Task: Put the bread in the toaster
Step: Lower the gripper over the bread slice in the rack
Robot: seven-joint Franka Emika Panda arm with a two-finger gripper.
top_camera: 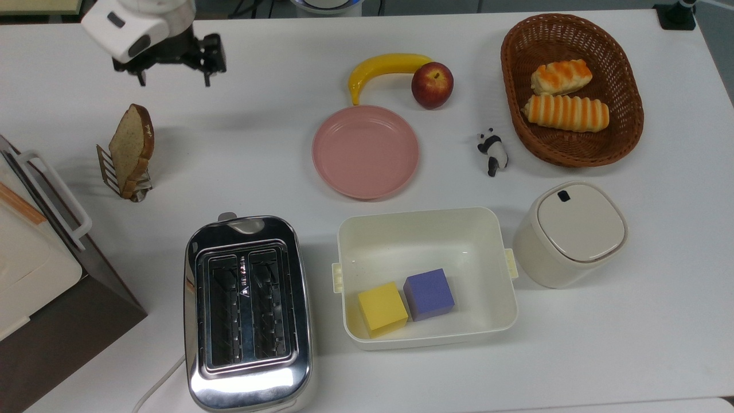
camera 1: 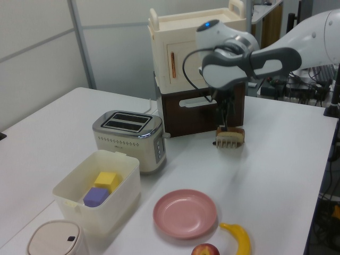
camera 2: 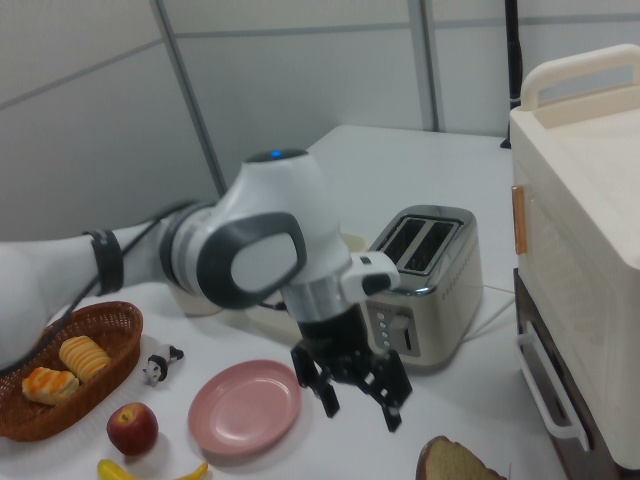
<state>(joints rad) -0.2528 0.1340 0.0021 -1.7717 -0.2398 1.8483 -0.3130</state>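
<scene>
A broad white surface (top_camera: 602, 355) carries everything, with pale grey panelled walls behind it in the left view and the right view, and a cluttered desk with cables beyond the left view's right edge. The thin brown slice of wholemeal bread (top_camera: 132, 148) stands upright in a small metal toast rack (top_camera: 114, 172) near the top view's left, apart from the shiny chrome two-slot toaster (top_camera: 248, 312), which sits lower in the top view with both dark slots bare. The black two-finger gripper (top_camera: 173, 80) hangs above the surface just beyond the bread in the top view, its fingers spread wide and holding nothing; in the right view the gripper (camera 2: 357, 408) points down near the bread's rounded top (camera 2: 458, 462). A cream boxy appliance on a dark brown base (top_camera: 34, 275) stands at the top view's left edge. Beside the toaster lies a cream rectangular tub (top_camera: 424, 226) with a yellow cube (top_camera: 382, 308) and a purple cube (top_camera: 429, 293) touching inside. Farther off are a round pink plate (top_camera: 365, 151), a yellow banana (top_camera: 384, 67), a red apple (top_camera: 432, 84), a small panda figure (top_camera: 492, 151), a brown wicker basket (top_camera: 516, 115) holding two orange-striped rolls (top_camera: 565, 112), and a cream lidded canister (top_camera: 569, 232).
</scene>
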